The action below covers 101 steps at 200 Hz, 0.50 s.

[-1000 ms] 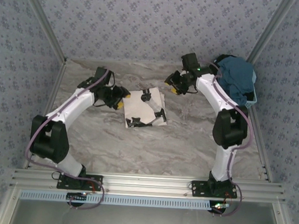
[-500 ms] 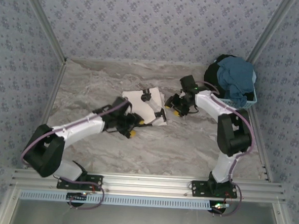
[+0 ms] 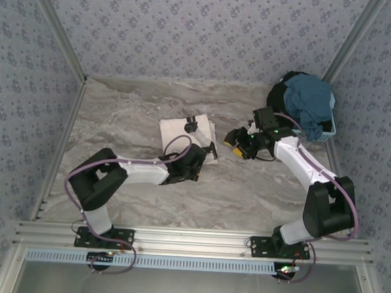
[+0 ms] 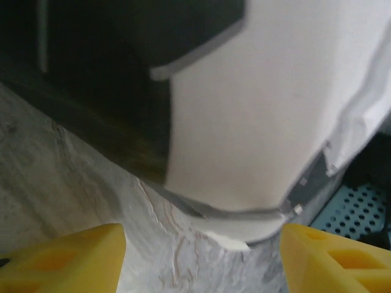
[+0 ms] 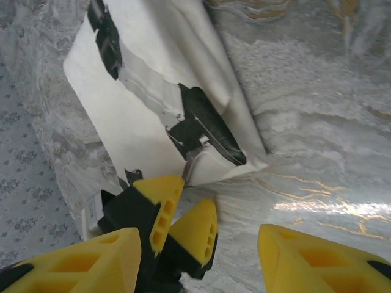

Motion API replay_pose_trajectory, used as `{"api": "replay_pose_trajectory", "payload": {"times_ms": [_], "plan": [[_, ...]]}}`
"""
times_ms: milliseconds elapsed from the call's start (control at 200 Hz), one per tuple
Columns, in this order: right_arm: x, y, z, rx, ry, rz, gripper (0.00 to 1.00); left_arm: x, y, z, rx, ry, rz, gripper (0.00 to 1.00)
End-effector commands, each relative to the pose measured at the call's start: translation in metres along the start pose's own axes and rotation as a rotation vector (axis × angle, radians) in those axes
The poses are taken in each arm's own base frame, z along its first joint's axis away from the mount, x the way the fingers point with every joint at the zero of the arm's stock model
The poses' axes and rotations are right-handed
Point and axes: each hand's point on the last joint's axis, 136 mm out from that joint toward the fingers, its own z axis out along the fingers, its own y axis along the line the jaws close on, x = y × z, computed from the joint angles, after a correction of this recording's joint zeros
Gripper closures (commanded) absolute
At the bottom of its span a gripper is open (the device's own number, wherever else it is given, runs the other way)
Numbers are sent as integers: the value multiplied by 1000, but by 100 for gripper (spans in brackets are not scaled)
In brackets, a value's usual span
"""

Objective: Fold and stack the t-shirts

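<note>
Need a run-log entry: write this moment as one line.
left gripper open, at near corner of white t-shirt | right gripper open, empty, right of it | teal t-shirt in basket
</note>
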Motion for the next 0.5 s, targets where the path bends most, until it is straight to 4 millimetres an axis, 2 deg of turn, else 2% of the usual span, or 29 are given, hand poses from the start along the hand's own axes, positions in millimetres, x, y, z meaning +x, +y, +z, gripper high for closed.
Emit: {"api": "replay_pose_trajectory", "payload": {"times_ms": [0,60,260,370,500], "plan": [[6,1,-16,-29,6,15,44,-3,-21,10,100,-36,-491,34],[5,0,-20,-30,1,19,45,-6,-17,16,89,-57,-503,37],[8,-2,-27,-43,-10,23,45,-26,-14,43,97,-103,-523,61],[8,-2,-28,-49,-17,33,45,-48,-13,51,86,-136,-524,77],[6,0,-29,-55,-26,33,46,-83,-20,49,78,-172,-482,89]]}}
